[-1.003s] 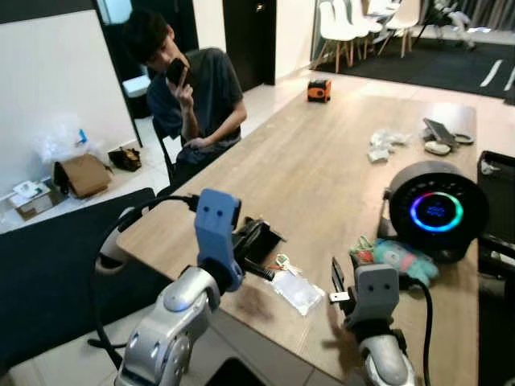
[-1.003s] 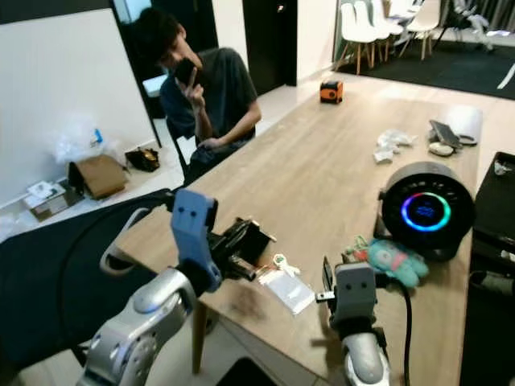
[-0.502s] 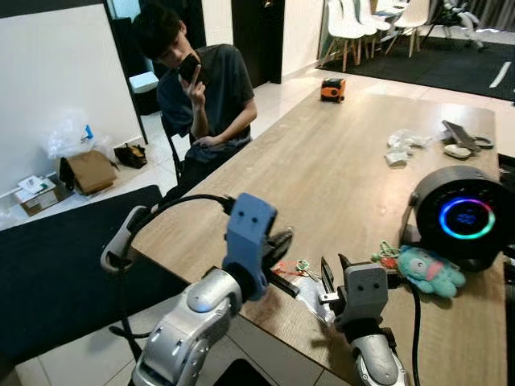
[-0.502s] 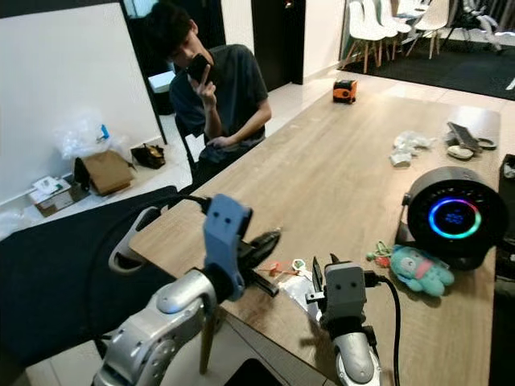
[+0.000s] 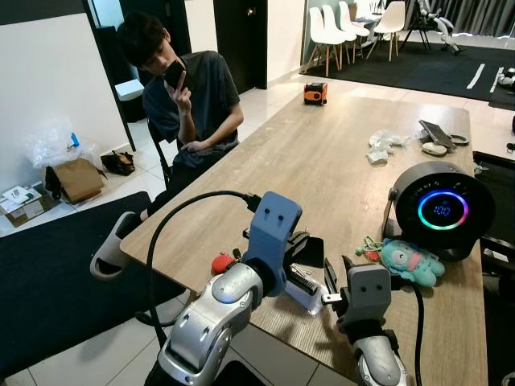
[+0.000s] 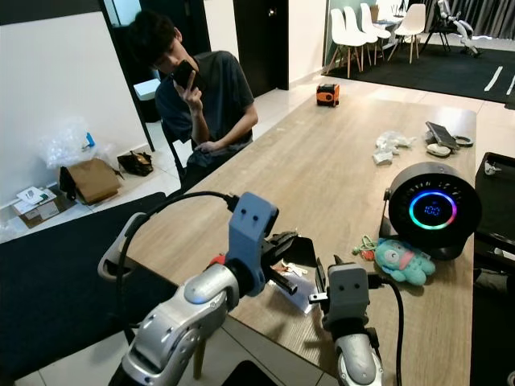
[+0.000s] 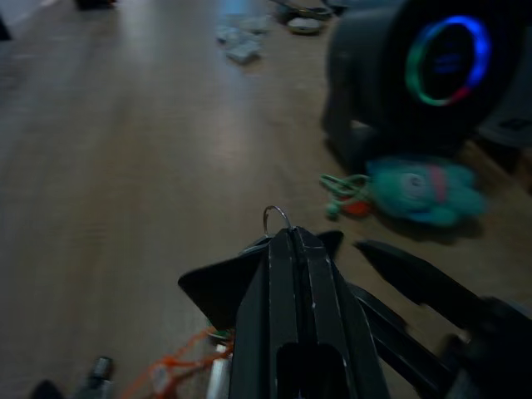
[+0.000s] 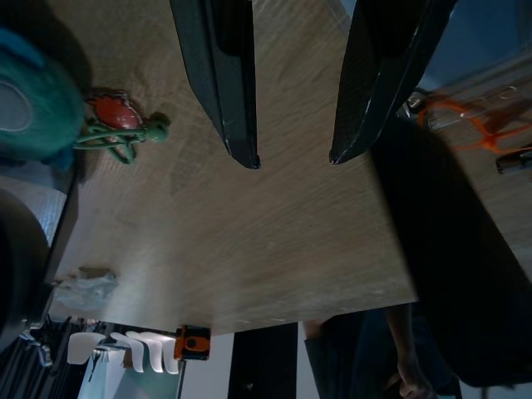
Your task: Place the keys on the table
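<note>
Beneath the clenched fingers of the left gripper (image 7: 291, 241), low over the bench (image 5: 322, 161): keys (image 7: 277, 218), ring protruding at the fingertips; right gripper (image 8: 291, 158) beside, fingers spread, unladen; advised handling: settle onto the wood, then release without dragging.
</note>
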`<state>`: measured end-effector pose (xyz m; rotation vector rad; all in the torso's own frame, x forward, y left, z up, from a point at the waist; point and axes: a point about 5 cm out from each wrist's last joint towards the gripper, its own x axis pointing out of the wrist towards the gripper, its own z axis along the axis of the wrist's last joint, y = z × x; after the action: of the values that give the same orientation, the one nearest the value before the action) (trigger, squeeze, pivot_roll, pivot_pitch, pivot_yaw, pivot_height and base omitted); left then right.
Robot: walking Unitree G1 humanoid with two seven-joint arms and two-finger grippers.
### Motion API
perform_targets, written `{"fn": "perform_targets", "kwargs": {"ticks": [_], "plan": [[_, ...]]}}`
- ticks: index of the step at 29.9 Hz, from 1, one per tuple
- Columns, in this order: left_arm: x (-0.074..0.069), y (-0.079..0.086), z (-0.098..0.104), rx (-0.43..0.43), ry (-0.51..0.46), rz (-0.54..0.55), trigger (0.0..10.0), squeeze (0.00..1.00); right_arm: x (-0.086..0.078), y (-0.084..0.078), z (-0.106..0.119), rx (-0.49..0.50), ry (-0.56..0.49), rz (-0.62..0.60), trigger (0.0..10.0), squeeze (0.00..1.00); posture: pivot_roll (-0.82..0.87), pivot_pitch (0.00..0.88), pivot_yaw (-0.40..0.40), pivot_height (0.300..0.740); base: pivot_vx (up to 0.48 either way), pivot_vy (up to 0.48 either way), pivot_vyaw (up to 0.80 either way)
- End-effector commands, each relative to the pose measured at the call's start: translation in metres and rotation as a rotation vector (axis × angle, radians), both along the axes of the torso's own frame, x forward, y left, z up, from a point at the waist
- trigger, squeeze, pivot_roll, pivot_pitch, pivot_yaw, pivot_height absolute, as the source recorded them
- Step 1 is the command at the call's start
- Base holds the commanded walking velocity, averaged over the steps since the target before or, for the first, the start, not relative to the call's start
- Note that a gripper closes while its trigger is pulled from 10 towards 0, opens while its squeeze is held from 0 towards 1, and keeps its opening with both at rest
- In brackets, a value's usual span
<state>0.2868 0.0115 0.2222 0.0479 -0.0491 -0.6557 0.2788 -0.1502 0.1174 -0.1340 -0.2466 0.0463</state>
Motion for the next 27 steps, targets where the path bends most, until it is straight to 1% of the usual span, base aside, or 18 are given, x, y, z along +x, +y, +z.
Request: {"fn": "perform_targets", "kwargs": {"ticks": [1,2,5,6,8,10,13,14,18,20,21,22,23,24,25,27], "plan": [[0.005,-0.001,-0.003,0.017,0.013,0.052,10.0,0.00,-0.004,0.001,-0.003,-0.002,0.014,-0.003,10.0,0.00,0.06,0.143,0.113,0.740,0.000,0.000,0.00],[0.005,-0.001,-0.003,0.017,0.013,0.052,10.0,0.00,-0.004,0.001,-0.003,-0.002,0.014,-0.003,10.0,0.00,0.06,0.143,0.113,0.740,0.000,0.000,0.00],[0.018,0.009,-0.010,0.049,0.044,0.191,10.0,0.00,-0.009,-0.009,-0.005,-0.003,0.018,-0.056,10.0,0.00,0.05,0.150,0.118,0.740,0.000,0.000,0.00],[0.018,0.009,-0.010,0.049,0.044,0.191,10.0,0.00,-0.009,-0.009,-0.005,-0.003,0.018,-0.056,10.0,0.00,0.05,0.150,0.118,0.740,0.000,0.000,0.00],[0.023,0.015,-0.016,0.067,0.057,0.242,10.0,0.00,-0.012,-0.018,-0.008,0.009,0.034,-0.106,10.0,0.00,0.05,0.154,0.122,0.740,0.000,0.000,0.00],[0.025,0.018,-0.021,0.079,0.067,0.268,10.0,0.00,-0.014,-0.025,-0.011,0.018,0.049,-0.138,10.0,0.00,0.04,0.155,0.125,0.740,0.000,0.000,0.00],[0.026,0.019,-0.026,0.079,0.087,0.286,10.0,0.03,-0.014,-0.027,-0.013,0.020,0.055,-0.145,10.0,0.00,0.04,0.154,0.126,0.740,0.000,0.000,0.00],[0.026,0.018,-0.028,0.070,0.097,0.286,10.0,1.00,-0.014,-0.026,-0.012,0.020,0.054,-0.143,10.0,0.00,0.04,0.154,0.126,0.740,0.000,0.000,0.00],[0.025,0.016,-0.029,0.036,0.117,0.276,10.0,1.00,-0.012,-0.024,-0.011,0.021,0.051,-0.140,10.0,0.00,0.04,0.153,0.126,0.740,0.000,0.000,0.00],[0.024,0.016,-0.023,-0.083,0.149,0.256,10.0,1.00,-0.011,-0.022,-0.011,0.022,0.051,-0.134,10.0,0.00,0.05,0.150,0.122,0.740,0.000,0.000,0.00],[0.023,0.019,-0.016,-0.173,0.158,0.247,10.0,1.00,-0.010,-0.021,-0.011,0.022,0.051,-0.131,10.0,0.00,0.05,0.148,0.120,0.740,0.000,0.000,0.00],[0.023,0.019,-0.016,-0.173,0.158,0.247,10.0,1.00,-0.010,-0.021,-0.011,0.022,0.051,-0.131,10.0,0.00,0.05,0.148,0.120,0.740,0.000,0.000,0.00],[0.023,0.021,-0.014,-0.193,0.151,0.249,10.0,1.00,-0.010,-0.020,-0.010,0.022,0.051,-0.130,10.0,0.00,0.05,0.148,0.120,0.740,0.000,0.000,0.00],[0.023,0.026,-0.010,-0.212,0.136,0.255,10.0,0.00,-0.009,-0.020,-0.010,0.022,0.049,-0.128,10.0,0.00,0.05,0.147,0.120,0.740,0.000,0.000,0.00],[0.023,0.030,-0.008,-0.224,0.127,0.259,10.0,0.00,-0.009,-0.020,-0.009,0.022,0.047,-0.127,10.0,0.00,0.05,0.147,0.120,0.740,0.000,0.000,0.00],[0.024,0.044,-0.007,-0.207,0.085,0.293,10.0,0.00,-0.007,-0.020,-0.008,0.021,0.043,-0.124,10.0,0.00,0.05,0.144,0.119,0.740,0.000,0.000,0.00]]}}
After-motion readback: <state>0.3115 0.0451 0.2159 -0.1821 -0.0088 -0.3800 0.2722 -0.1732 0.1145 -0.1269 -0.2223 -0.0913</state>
